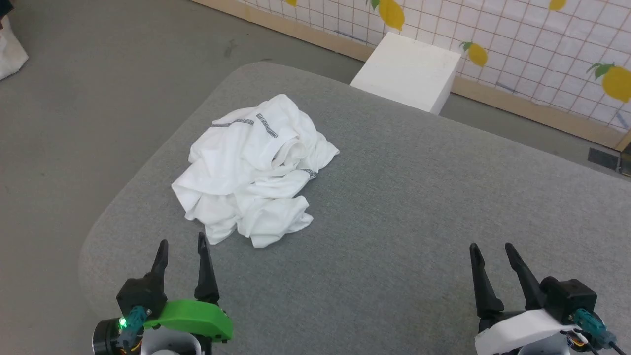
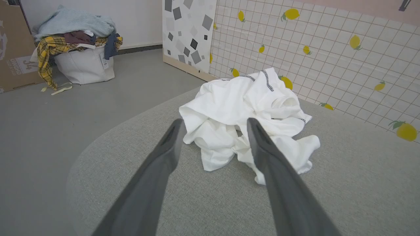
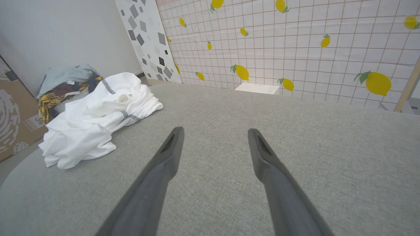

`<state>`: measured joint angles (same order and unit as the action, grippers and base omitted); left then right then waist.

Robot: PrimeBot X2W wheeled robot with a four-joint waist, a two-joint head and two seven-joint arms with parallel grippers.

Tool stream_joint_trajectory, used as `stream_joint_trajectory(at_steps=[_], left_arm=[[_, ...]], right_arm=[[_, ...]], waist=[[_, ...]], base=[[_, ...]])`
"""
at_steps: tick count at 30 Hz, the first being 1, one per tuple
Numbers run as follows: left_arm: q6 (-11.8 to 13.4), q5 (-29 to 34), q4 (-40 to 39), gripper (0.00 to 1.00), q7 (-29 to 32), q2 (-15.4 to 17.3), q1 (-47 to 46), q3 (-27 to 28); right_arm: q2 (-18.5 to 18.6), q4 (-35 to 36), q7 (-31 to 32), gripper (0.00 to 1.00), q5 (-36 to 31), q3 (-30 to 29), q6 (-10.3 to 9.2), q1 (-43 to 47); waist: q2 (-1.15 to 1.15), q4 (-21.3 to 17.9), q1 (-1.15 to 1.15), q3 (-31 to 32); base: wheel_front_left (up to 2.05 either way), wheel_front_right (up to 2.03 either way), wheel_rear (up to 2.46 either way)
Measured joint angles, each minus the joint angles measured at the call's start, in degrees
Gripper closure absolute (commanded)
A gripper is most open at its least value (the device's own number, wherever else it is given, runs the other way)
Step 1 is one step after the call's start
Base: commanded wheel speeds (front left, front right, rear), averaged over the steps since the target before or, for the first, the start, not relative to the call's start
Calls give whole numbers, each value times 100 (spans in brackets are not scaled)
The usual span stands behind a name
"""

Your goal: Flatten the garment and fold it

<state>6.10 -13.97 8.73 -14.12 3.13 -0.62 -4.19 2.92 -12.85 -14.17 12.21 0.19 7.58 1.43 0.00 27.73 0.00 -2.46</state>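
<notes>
The garment, a white T-shirt with dark zigzag seams, lies crumpled in a heap on the grey padded table, left of centre. In the left wrist view the garment sits just beyond the fingertips. My left gripper stands open near the table's front left, a short way in front of the heap and holding nothing. Far to the right, my right gripper is open over bare table. In the right wrist view the garment lies off to the left of the right gripper.
A rigid white box stands on the floor behind the table, against a lemon-patterned tiled wall. A white basket piled with clothes and a cardboard box stand on the floor to the left. The table's rounded left corner is close to my left gripper.
</notes>
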Motion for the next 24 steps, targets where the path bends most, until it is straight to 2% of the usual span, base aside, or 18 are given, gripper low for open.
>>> stream_joint_trajectory(at_steps=[15,19,24], left_arm=[[-8,-15,43,0,-44,0,-6,7],[-234,89,289,0,-59,51,-266,23],[-504,24,686,0,-46,333,-1509,252]], right_arm=[[-1,-43,-51,0,-15,-9,0,5],[-2,-40,-51,0,-40,-20,0,4],[-3,22,-43,0,-246,-31,0,-87]], waist=[[0,3,0,-58],[0,-49,0,-109],[0,-167,0,-295]], base=[[0,0,0],[0,0,0],[0,0,0]])
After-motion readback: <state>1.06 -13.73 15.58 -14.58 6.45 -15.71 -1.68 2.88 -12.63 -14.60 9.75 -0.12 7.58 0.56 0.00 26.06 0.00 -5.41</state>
